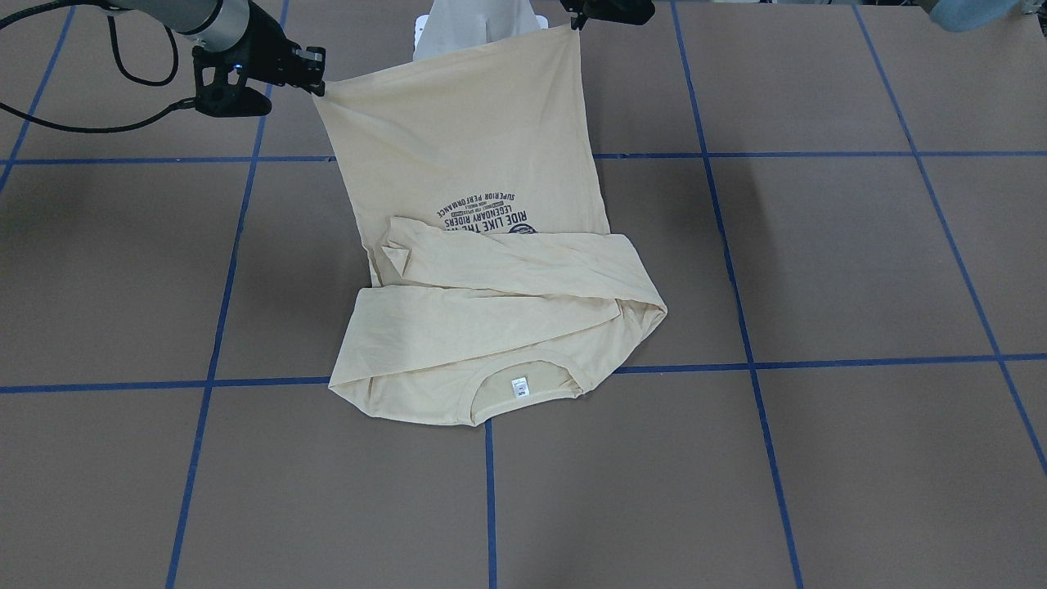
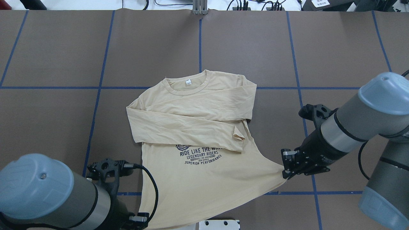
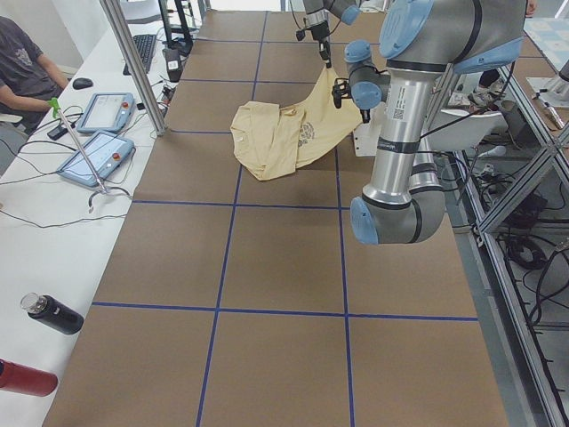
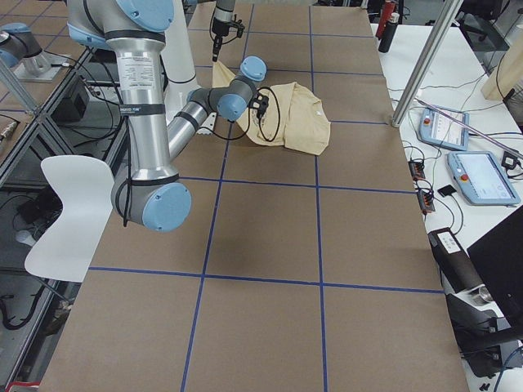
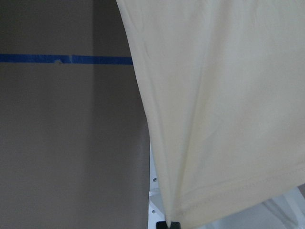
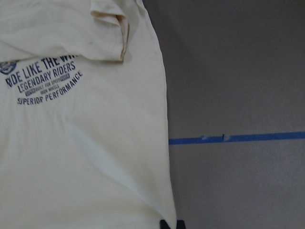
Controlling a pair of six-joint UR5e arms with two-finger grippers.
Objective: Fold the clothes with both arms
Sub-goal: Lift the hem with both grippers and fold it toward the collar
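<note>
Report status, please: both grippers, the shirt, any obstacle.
Left gripper and right gripper shut on T-shirt hem, held raised. Sleeves folded across chest; collar end flat on table. Nothing seen in the way.

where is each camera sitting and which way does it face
Front-facing: across the table, facing the robot, steeply down; right pincer view-left, left pincer at top.
Overhead: behind the robot, looking forward and down; left arm bottom-left, right arm at right.
Exterior left: table end, left arm near.
Exterior right: other end, right arm near.
Left wrist: down on lifted hem.
Right wrist: down on the print.
Shared: front and overhead both show the T-shirt held by both pincers.
</note>
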